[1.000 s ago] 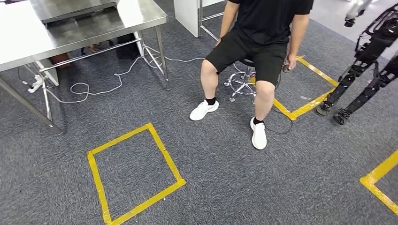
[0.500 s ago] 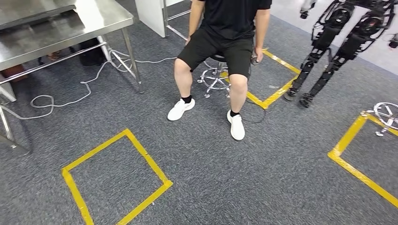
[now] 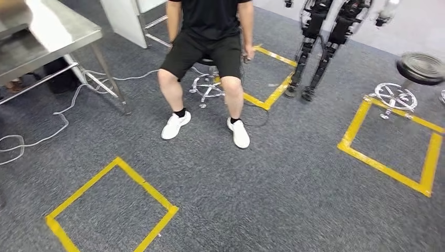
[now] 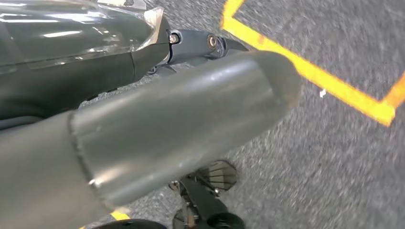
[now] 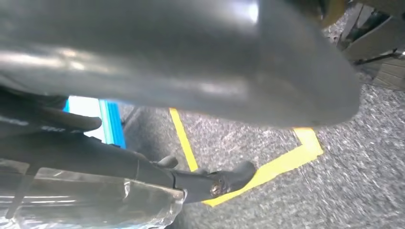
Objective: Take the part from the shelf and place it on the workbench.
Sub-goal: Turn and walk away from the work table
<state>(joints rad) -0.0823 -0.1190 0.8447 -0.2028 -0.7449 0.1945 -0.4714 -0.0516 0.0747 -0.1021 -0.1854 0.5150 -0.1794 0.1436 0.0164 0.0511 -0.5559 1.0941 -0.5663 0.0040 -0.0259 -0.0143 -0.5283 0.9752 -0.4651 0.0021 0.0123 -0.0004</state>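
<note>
Standing by, I could make out the left hand (image 4: 181,138) hanging low over the grey carpet (image 3: 294,189), its thick grey thumb across the near side and a darker finger (image 4: 200,43) behind it. I could not tell whether that hand was spread, closed or holding something. Just past the thumb tip a yellow tape line (image 4: 310,76) ran over the carpet. The right hand (image 5: 191,57) hung the same way, its thumb large and blurred, and a dark finger (image 5: 215,183) lay beneath it beside another yellow tape corner (image 5: 282,164). Its grasp was equally unclear to me. I could not tell where the part was, or whether either hand had it. Well ahead of both hands a person (image 3: 207,31) in black clothes and white shoes sat on a wheeled stool (image 3: 209,84). Off toward the left hand's side stood a steel table (image 3: 57,31), with a white cable (image 3: 63,118) trailing under it. On the right hand's side stood a second robot's dark legs (image 3: 315,47) and a black stool (image 3: 422,67) beside a taped square (image 3: 388,168).
</note>
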